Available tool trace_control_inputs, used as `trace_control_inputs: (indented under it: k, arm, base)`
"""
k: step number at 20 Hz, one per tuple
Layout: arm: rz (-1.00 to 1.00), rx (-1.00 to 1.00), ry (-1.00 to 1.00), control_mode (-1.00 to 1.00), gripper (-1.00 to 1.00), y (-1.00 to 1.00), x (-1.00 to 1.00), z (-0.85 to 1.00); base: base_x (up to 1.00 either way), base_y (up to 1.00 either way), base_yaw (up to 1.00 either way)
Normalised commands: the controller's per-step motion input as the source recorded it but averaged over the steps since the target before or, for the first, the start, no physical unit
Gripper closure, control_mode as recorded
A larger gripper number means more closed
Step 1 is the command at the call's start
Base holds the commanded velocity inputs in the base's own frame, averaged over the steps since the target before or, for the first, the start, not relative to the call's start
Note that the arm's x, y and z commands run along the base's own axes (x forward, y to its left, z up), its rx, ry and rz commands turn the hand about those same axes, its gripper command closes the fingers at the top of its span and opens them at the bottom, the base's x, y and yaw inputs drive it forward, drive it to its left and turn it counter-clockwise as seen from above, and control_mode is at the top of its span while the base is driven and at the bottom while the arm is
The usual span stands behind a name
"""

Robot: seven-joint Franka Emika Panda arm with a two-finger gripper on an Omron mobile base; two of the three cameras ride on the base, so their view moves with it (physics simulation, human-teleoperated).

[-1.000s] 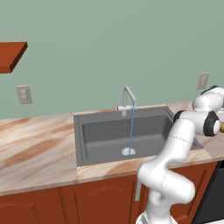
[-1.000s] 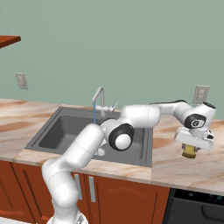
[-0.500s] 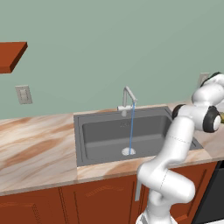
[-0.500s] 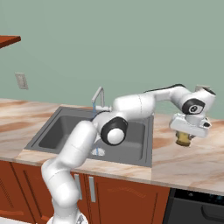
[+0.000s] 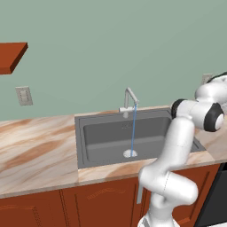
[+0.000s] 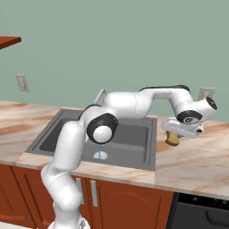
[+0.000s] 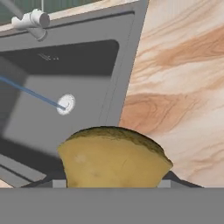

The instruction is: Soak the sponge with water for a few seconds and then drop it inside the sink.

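**Inspector A:** Sponge status: clamped between the fingers of the gripper, held clear above the marble counter, just right of the sink rim. In the hand view the yellow block bulges up between the finger tips, with the basin on the left and the counter on the right.

**Inspector B:** Change over the last second?

**Inspector A:** The hand has risen and drawn in towards the sink; a second ago it hung lower and further right over the counter. The grip has not slackened (the sponge sits the same way between the tips throughout).

**Inspector B:** Water?

**Inspector A:** Water runs in a thin blue stream from the faucet down to the drain, well left of the sponge. No contact yet.

**Inspector B:** Bearing on the task?

**Inspector A:** In my judgement pickup is complete and transfer is under way. Soaking is not begun; the hand must carry on left across the rim into the stream, hold there, then release over the basin.
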Motion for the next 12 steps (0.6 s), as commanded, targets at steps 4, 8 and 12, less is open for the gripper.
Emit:
trace_control_inputs:
  k: [4,8,12]
  arm:
    - [0.08,0.07,-0.36,-1.00,1.00,0.78,-0.02,0.00]
    - [0.14,0.00,-0.24,-1.00,1.00,0.81,-0.10,0.03]
    - [0.14,0.00,-0.06,-1.00,1.00,0.76,-0.04,0.11]
  base:
    - [0.00,0.00,0.00]
    - [0.00,0.00,0.00]
    - [0.00,0.00,0.00]
